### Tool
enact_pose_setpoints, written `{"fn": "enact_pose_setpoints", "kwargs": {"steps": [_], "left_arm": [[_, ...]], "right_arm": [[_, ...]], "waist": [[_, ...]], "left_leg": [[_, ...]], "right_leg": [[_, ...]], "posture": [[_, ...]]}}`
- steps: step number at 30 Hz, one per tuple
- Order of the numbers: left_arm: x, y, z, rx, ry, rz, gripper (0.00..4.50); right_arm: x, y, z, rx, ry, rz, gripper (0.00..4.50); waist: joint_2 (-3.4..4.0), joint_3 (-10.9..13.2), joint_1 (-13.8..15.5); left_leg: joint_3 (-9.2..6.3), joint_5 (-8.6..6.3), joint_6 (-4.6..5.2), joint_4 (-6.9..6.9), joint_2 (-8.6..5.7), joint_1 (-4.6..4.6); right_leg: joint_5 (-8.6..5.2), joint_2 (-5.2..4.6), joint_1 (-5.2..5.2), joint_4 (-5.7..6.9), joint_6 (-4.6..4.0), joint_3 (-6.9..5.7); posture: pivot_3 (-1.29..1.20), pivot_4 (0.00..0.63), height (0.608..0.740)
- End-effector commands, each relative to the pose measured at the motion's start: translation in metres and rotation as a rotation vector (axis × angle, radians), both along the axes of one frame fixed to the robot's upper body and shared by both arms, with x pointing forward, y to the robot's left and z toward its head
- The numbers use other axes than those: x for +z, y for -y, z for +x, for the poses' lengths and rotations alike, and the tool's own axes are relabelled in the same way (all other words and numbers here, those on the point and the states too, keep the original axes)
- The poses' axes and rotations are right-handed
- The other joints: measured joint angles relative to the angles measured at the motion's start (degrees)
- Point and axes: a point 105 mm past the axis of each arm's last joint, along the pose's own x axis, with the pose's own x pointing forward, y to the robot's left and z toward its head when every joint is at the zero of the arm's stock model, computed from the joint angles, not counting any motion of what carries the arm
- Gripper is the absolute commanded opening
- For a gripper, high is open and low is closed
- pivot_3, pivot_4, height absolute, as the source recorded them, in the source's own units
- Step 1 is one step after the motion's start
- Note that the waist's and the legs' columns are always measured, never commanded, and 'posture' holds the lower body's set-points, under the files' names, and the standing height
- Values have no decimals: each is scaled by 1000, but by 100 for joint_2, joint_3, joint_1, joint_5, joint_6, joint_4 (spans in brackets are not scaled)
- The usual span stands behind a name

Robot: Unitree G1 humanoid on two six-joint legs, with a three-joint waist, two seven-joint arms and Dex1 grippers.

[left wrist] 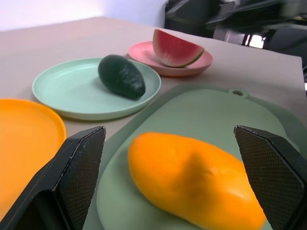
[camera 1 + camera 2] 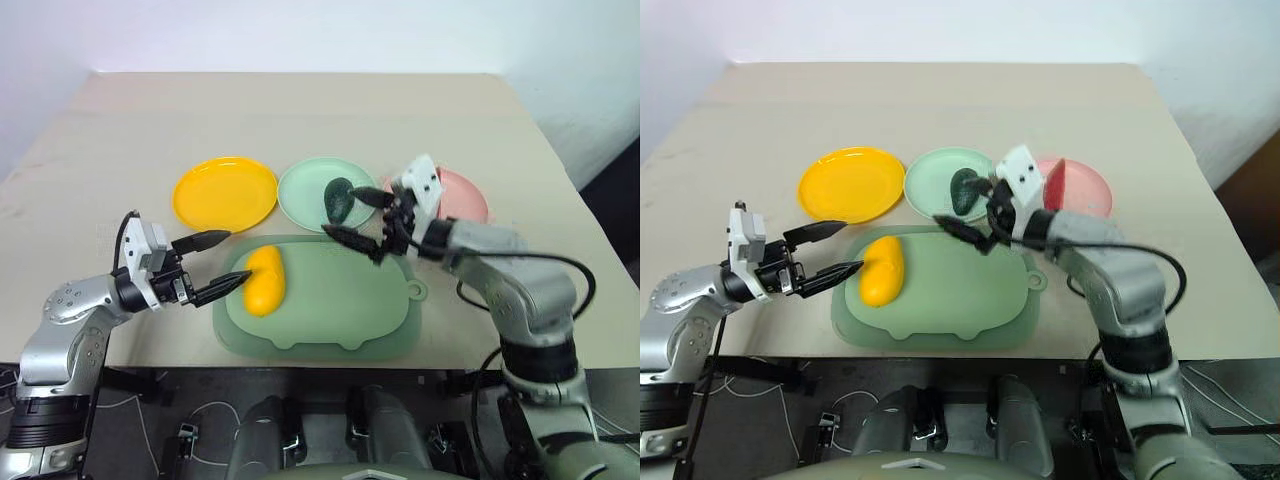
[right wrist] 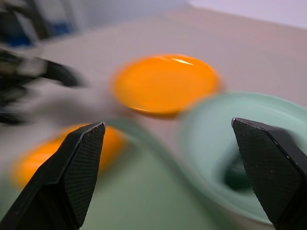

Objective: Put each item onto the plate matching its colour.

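Surface: a beige table point(image 2: 300, 110) is running out ahead of me to a pale wall; something dark is showing past its right edge, though I cannot make out what.
Tray: the large pale green tray point(image 2: 340, 310) is lying at the near edge, its small tab pointing right.
Plates: the orange-yellow plate point(image 2: 225, 193), mint green plate point(image 2: 305, 190) and pink plate point(image 2: 465, 195) are sitting in a row just behind the tray, from my left to my right.
Mango: the yellow mango point(image 2: 264, 279) is lying on the left part of the tray — its long axis running away from me, front to back, leaning slightly.
Avocado: the dark green avocado point(image 1: 121, 75) is resting on the mint green plate, its length slanting across the plate.
Watermelon: the red watermelon wedge point(image 1: 176, 48) is sitting on the pink plate, rind down.
My left gripper point(image 2: 222, 265): hovering just left of the mango, fingers spread wide, grasping nothing.
My right gripper point(image 2: 360, 215): hanging above the tray's far edge beside the avocado — fingers released, holding nothing.
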Motion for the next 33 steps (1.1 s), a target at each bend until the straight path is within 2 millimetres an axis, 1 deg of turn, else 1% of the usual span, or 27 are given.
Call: {"fn": "enact_pose_setpoints", "kwargs": {"steps": [1, 5, 6, 9, 11, 13, 16, 18, 23, 24, 27, 29, 33], "left_arm": [[10, -4, -4, 10, 47, 3, 4500], [12, 0, -9, 15, 47, -9, 4500], [13, 2, -10, 23, 52, -22, 4500], [13, 8, -12, 32, 50, -43, 4500], [14, 10, -14, 33, 43, -47, 4500], [14, 13, -16, 38, 37, -54, 4500], [15, 13, -13, 111, 26, -93, 4500], [11, 12, -16, 143, -13, -102, 4500], [0, 11, -22, 200, -101, -130, 4500], [-3, 13, -22, 214, -125, -139, 4500], [-7, 21, -20, 254, -193, -180, 4500], [-3, 29, -18, 247, -212, -215, 4500], [1, 34, -14, 245, -242, -240, 4500]], "right_arm": [[13, 4, -23, 51, 63, 42, 4477], [4, 12, -37, 67, 74, 72, 4477], [-4, 19, -31, 33, 72, 66, 4477], [-22, 31, -19, -28, 57, 32, 4477], [-28, 31, -14, -48, 65, -1, 4477], [-35, 27, -16, -17, 85, -52, 4477], [-18, 20, -16, 17, 115, -2, 4477], [-8, 18, -15, 29, 133, 24, 4477], [6, 17, -19, 73, 161, 48, 4477], [6, 17, -21, 85, 159, 48, 4477], [-3, 16, -21, 94, 152, 10, 4477], [-5, 14, -22, 101, 153, 4, 4477], [-5, 13, -21, 91, 154, 14, 4477]], "waist": [[0, 0, 10], [-3, -1, 52], [-3, -2, 61], [-3, -2, 66], [-3, -2, 62], [-3, -1, 56], [-3, -1, 55], [-3, -1, 41], [-4, -1, 72], [-4, -1, 85], [-5, 0, 175], [-5, 0, 197], [-5, 0, 186]], "left_leg": [[-1, 0, 0, 1, 0, 1], [-4, -1, 0, -1, -1, 2], [-4, -1, 1, -1, -1, 3], [-3, -1, 0, -1, -2, 5], [-2, -1, 1, -1, -2, 14], [-2, -1, 1, -3, -2, 24], [-4, -1, 1, -7, 0, 27], [-5, -1, 1, -5, 0, 28], [-10, -4, 4, -10, 0, 55], [-11, -4, 4, -9, 0, 55], [-12, -8, 11, -9, -1, 68], [-13, -8, 11, -8, -2, 71], [-13, -8, 11, -7, -4, 72]], "right_leg": [[0, 0, 3, -3, 0, 0], [0, 0, 15, -27, -1, -2], [0, -1, 16, -30, -1, -2], [1, 1, 23, -37, -3, -2], [1, 1, 32, -39, -4, -1], [1, 1, 37, -38, -4, -1], [1, 2, 39, -38, -4, -1], [1, 2, 41, -37, -4, -1], [-6, 3, 67, -43, -11, -3], [-9, 2, 69, -45, -16, -4], [-11, 0, 87, -57, -18, -3], [-14, -1, 93, -61, -15, -4], [-15, -2, 98, -62, -13, -4]], "posture": [[0, 150, 696], [0, 150, 696], [0, 150, 696], [0, 150, 696], [0, 150, 696], [0, 150, 696], [0, 150, 696], [0, 150, 696], [0, 150, 696], [0, 150, 696], [0, 150, 696], [0, 150, 696], [0, 150, 696]]}}
